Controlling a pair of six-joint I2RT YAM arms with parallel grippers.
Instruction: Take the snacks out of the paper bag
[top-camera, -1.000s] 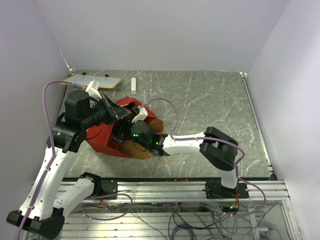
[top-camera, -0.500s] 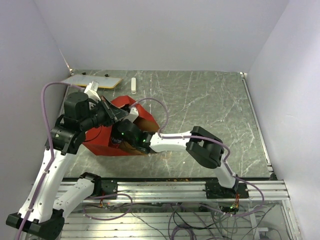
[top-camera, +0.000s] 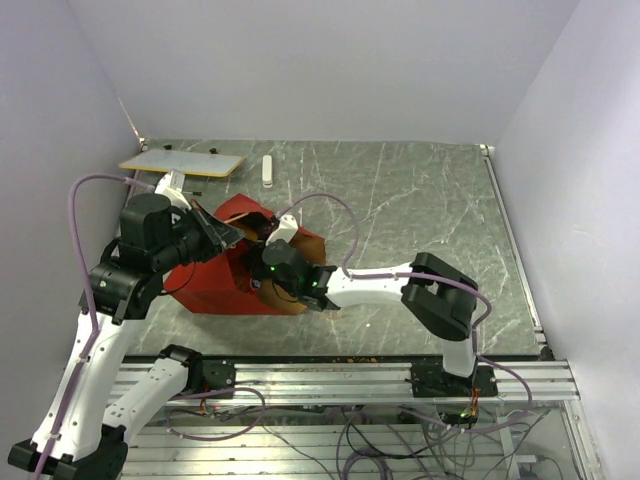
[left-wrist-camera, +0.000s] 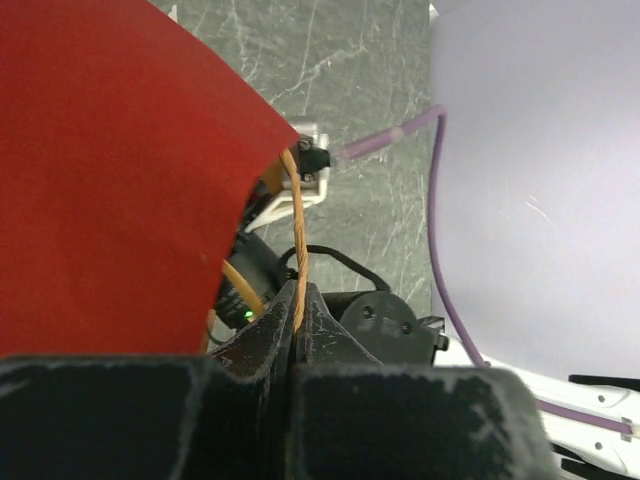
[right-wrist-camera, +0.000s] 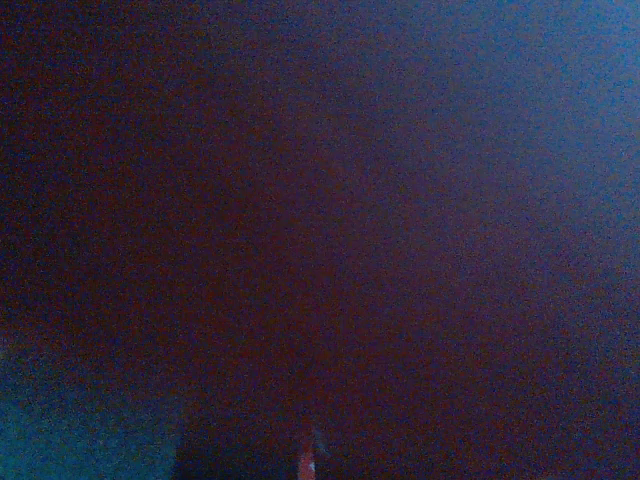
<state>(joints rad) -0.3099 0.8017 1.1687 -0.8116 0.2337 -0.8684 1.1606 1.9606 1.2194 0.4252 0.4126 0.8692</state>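
Note:
The red paper bag (top-camera: 215, 282) lies on its side, its brown inside (top-camera: 300, 248) facing right. My left gripper (top-camera: 222, 236) is shut on the bag's tan string handle (left-wrist-camera: 298, 225), pinched between the jaws of the left gripper (left-wrist-camera: 297, 300), with the bag's red wall (left-wrist-camera: 120, 180) beside it. My right wrist (top-camera: 285, 265) reaches into the bag's mouth, and its fingers are hidden inside. The right wrist view is almost black; the jaws look closed, and I cannot tell whether they hold anything. Part of a snack packet shows inside the bag's mouth.
A flat tan board (top-camera: 182, 163) and a small white stick (top-camera: 267, 170) lie at the back left of the grey marbled table (top-camera: 420, 210). White walls stand on three sides. A metal rail (top-camera: 340, 378) runs along the near edge.
My right arm pushed deeper left into the bag, then drew back a little to the right, and its jaws closed. My left gripper shifted slightly left with the handle.

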